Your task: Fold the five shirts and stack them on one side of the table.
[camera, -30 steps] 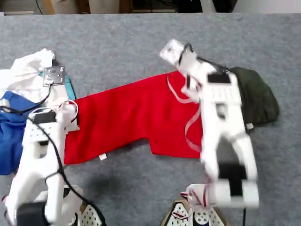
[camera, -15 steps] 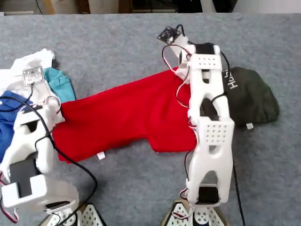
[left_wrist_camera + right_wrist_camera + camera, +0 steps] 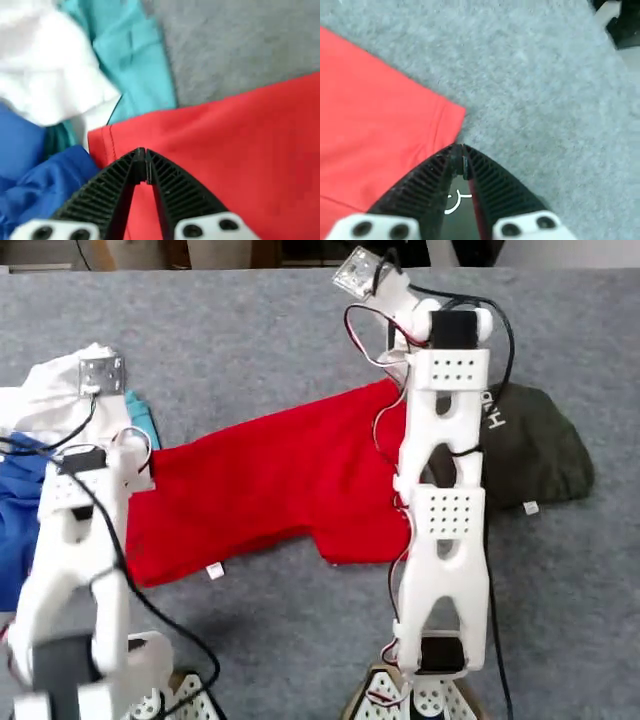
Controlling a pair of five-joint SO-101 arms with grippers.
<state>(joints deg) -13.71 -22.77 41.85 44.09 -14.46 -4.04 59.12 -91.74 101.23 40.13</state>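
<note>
A red shirt (image 3: 270, 490) lies spread across the middle of the grey table (image 3: 250, 330). My left gripper (image 3: 138, 452) is at its left hem and is shut above the red shirt (image 3: 240, 140) near the corner. Next to that hem sit a teal shirt (image 3: 135, 55), a white shirt (image 3: 45, 65) and a blue shirt (image 3: 30, 190). My right gripper (image 3: 396, 390) is at the far right corner, with the arm stretched over the cloth. It is shut above the red shirt (image 3: 375, 100) at its hemmed corner. A dark green shirt (image 3: 540, 445) lies bunched to the right.
The white shirt (image 3: 50, 395), teal shirt (image 3: 140, 420) and blue shirt (image 3: 20, 510) are piled at the table's left edge. Bare grey table lies behind the red shirt and along the front between the two arm bases (image 3: 420, 695).
The right arm has stretched farther back. The left arm swung left, then back right.
</note>
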